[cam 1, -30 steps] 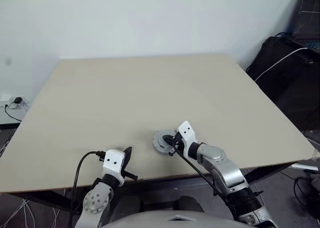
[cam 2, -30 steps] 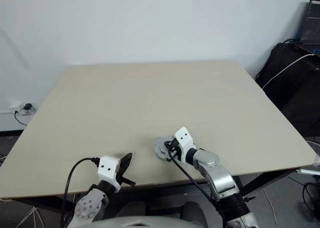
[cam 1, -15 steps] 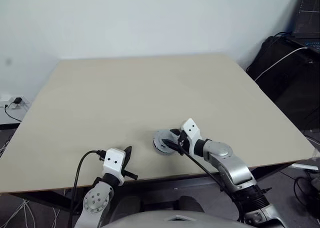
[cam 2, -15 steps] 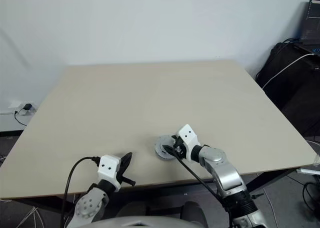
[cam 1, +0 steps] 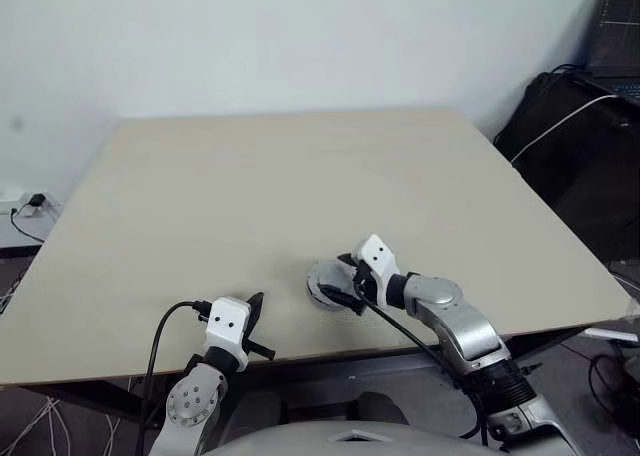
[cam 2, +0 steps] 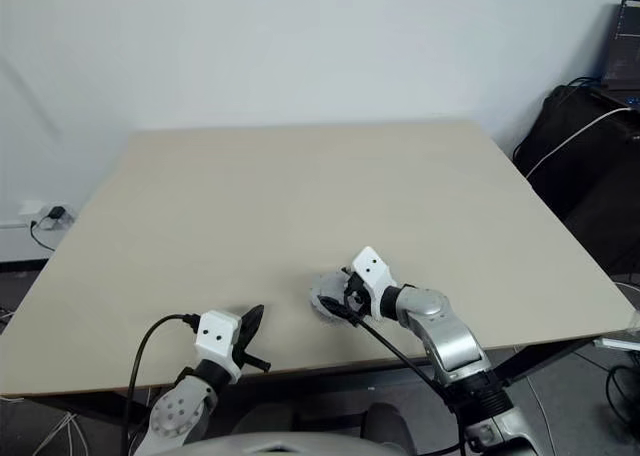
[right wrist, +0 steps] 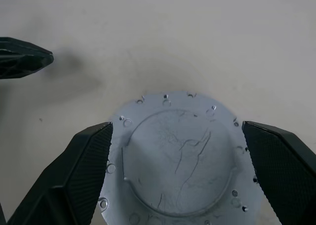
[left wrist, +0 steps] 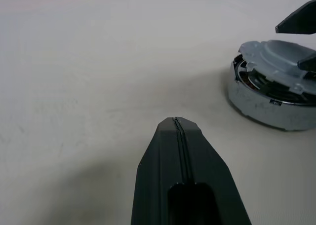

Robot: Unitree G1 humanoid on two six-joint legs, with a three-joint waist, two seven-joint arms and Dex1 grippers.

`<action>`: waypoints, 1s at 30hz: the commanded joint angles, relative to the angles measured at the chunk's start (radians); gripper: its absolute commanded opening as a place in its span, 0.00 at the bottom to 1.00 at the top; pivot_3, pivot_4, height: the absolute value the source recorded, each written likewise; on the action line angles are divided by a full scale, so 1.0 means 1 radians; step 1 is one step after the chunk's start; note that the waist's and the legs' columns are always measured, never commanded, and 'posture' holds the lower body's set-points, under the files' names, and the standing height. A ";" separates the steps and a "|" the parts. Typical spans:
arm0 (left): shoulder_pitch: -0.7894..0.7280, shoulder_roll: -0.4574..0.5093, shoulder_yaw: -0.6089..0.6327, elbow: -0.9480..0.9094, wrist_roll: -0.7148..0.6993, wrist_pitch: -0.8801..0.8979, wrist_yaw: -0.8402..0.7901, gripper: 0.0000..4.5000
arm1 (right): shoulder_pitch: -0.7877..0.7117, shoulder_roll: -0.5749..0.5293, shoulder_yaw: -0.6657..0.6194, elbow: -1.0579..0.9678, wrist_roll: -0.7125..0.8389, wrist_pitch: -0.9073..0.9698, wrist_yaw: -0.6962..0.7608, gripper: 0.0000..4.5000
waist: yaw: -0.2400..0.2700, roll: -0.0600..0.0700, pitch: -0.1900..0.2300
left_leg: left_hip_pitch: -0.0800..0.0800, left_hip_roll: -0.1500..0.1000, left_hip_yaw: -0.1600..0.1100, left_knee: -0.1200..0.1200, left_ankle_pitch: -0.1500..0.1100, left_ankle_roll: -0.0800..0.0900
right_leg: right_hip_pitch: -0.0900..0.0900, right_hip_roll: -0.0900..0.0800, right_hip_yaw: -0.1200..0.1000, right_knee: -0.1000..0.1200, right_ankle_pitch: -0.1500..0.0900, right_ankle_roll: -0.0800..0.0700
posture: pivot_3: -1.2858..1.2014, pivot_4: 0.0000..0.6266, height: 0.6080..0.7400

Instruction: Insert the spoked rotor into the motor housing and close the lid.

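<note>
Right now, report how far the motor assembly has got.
Looks nearly finished: the lid sits on the motor housing on the table, with dark internals showing through a gap under its edge in the left wrist view, so whether it is fully seated is unclear. No separate rotor lies on the table. Nothing is in hand: the right end effector is open astride the lid, and the left end effector is shut, apart from the housing.

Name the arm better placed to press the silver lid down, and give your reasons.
Right. The right gripper hangs open directly over the silver round lid, a finger on each side. The left gripper sits shut, apart from it near the table edge.
</note>
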 commanded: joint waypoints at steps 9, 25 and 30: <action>0.007 -0.007 -0.013 -0.104 0.003 0.041 0.016 0.00 | -0.057 0.007 0.003 0.074 -0.022 -0.022 0.009 0.99 | 0.000 0.000 0.000 | 0.000 0.000 0.000 0.000 0.000 0.000 | 0.000 -0.001 0.000 0.000 0.000 0.000 | 0.52 0.00 1.00; -0.008 0.002 0.019 -0.007 -0.015 -0.024 -0.010 0.00 | -0.030 0.017 -0.016 0.033 -0.011 -0.024 -0.015 0.72 | 0.002 0.000 0.000 | 0.000 0.000 0.000 0.000 -0.001 -0.002 | 0.000 -0.001 0.000 0.000 0.000 0.000 | 0.52 0.00 1.00; -0.023 -0.003 0.016 0.031 -0.013 -0.044 -0.015 0.00 | -0.025 0.012 0.001 0.024 -0.023 -0.018 -0.021 0.72 | 0.003 0.000 0.000 | 0.000 0.000 0.000 0.000 -0.001 -0.001 | 0.000 -0.001 0.000 0.000 0.000 0.000 | 0.52 0.00 1.00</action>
